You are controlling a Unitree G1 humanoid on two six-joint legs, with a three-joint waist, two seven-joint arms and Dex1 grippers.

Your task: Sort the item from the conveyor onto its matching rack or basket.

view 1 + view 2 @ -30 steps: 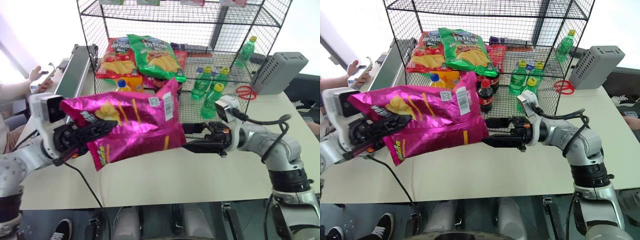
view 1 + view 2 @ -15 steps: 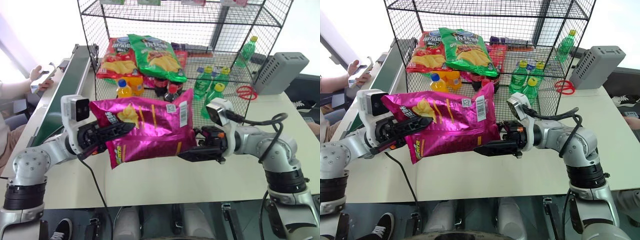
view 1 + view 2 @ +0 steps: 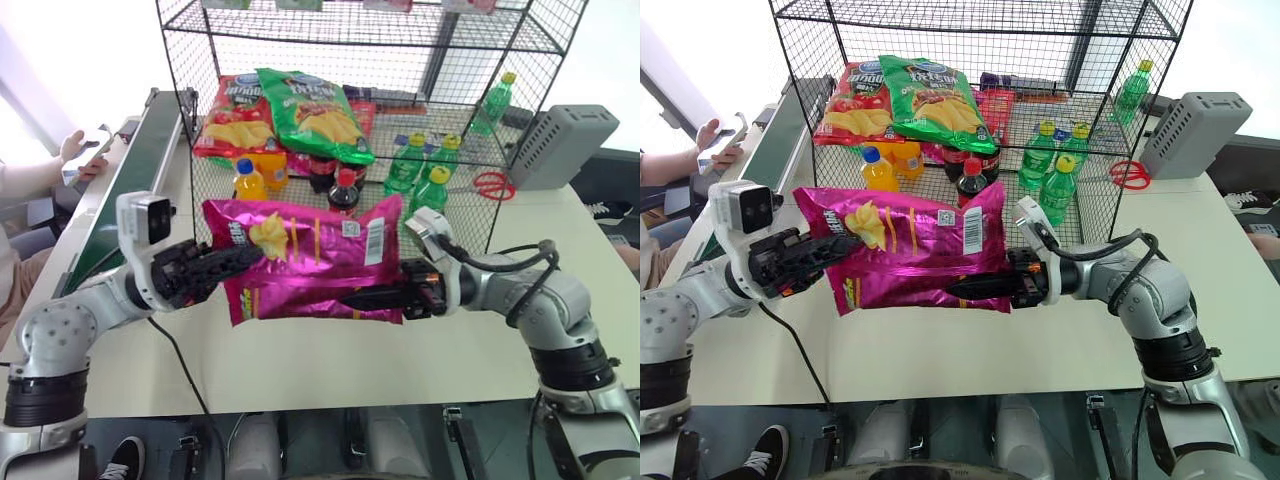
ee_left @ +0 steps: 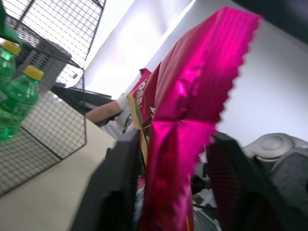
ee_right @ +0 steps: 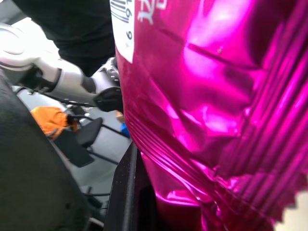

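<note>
I see one magenta chip bag (image 3: 315, 260) held above the surface (image 3: 330, 365), before the rack (image 3: 300, 120): right end effector (image 3: 368, 298) pinching it, left end effector (image 3: 225, 265) spread around its other end. Rack holds at least three chip bags, four green bottles.

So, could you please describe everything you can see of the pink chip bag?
The pink chip bag is glossy magenta foil with pictured yellow chips, a white barcode patch and crimped, serrated end seams. It hangs lengthwise above the table, before the wire rack, with the left end effector at one end and the right end effector at its lower edge.
</note>
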